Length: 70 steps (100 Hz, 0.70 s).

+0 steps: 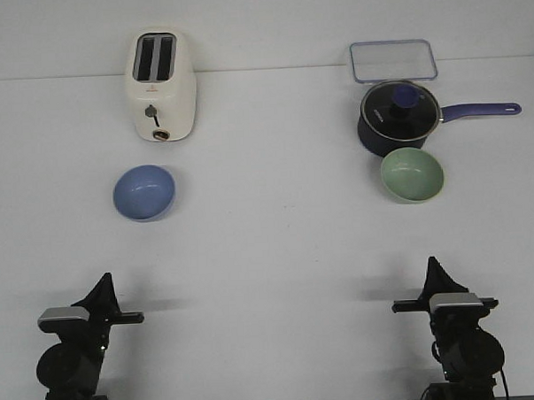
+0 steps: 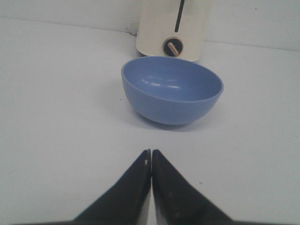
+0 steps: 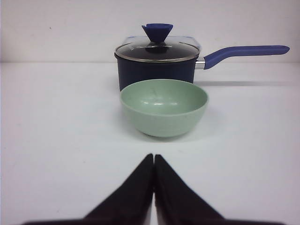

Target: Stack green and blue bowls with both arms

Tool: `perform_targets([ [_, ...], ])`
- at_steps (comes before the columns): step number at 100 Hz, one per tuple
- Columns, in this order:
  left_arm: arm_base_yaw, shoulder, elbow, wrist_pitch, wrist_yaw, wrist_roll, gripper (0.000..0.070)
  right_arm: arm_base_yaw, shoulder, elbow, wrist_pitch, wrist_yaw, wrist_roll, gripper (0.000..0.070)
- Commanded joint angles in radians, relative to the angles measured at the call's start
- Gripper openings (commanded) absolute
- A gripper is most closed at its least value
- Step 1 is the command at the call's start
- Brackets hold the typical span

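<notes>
The blue bowl (image 1: 144,191) sits upright on the table's left side, in front of the toaster; it also shows in the left wrist view (image 2: 171,90). The green bowl (image 1: 412,174) sits upright on the right side, just in front of the saucepan; it also shows in the right wrist view (image 3: 163,107). My left gripper (image 1: 105,281) is shut and empty near the front edge, well short of the blue bowl; its tips show in the left wrist view (image 2: 151,152). My right gripper (image 1: 431,264) is shut and empty, well short of the green bowl; its tips show in the right wrist view (image 3: 154,157).
A cream toaster (image 1: 160,85) stands at the back left. A dark navy saucepan (image 1: 396,116) with a glass lid and a long blue handle (image 1: 481,110) pointing right stands behind the green bowl. A clear rectangular container (image 1: 393,60) lies behind it.
</notes>
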State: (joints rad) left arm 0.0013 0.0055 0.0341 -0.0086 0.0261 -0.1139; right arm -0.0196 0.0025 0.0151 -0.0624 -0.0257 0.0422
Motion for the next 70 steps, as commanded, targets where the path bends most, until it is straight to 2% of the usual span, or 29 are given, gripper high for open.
perform_targets([
  [1, -0.002, -0.002, -0.019, 0.010, 0.000, 0.016, 0.0015, 0.000, -0.001, -0.002, 0.014, 0.000, 0.009, 0.0000],
  [13, -0.002, -0.002, -0.019, 0.010, 0.000, 0.016, 0.0015, 0.000, -0.001, -0.002, 0.010, -0.003, 0.026, 0.0000],
  [26, -0.002, -0.002, -0.019, 0.010, 0.000, 0.016, 0.0015, 0.001, -0.001, -0.002, 0.005, -0.035, 0.127, 0.0000],
  [44, -0.002, -0.002, -0.019, 0.010, 0.000, 0.016, 0.0015, 0.000, -0.001, -0.002, 0.010, -0.034, 0.141, 0.0000],
  [60, -0.002, -0.002, -0.019, 0.010, 0.000, 0.016, 0.0015, 0.000, -0.001, -0.002, 0.014, 0.021, 0.389, 0.0000],
  [70, -0.002, -0.002, -0.019, 0.010, 0.000, 0.016, 0.0015, 0.000, -0.001, 0.004, 0.014, 0.032, 0.505, 0.0000],
])
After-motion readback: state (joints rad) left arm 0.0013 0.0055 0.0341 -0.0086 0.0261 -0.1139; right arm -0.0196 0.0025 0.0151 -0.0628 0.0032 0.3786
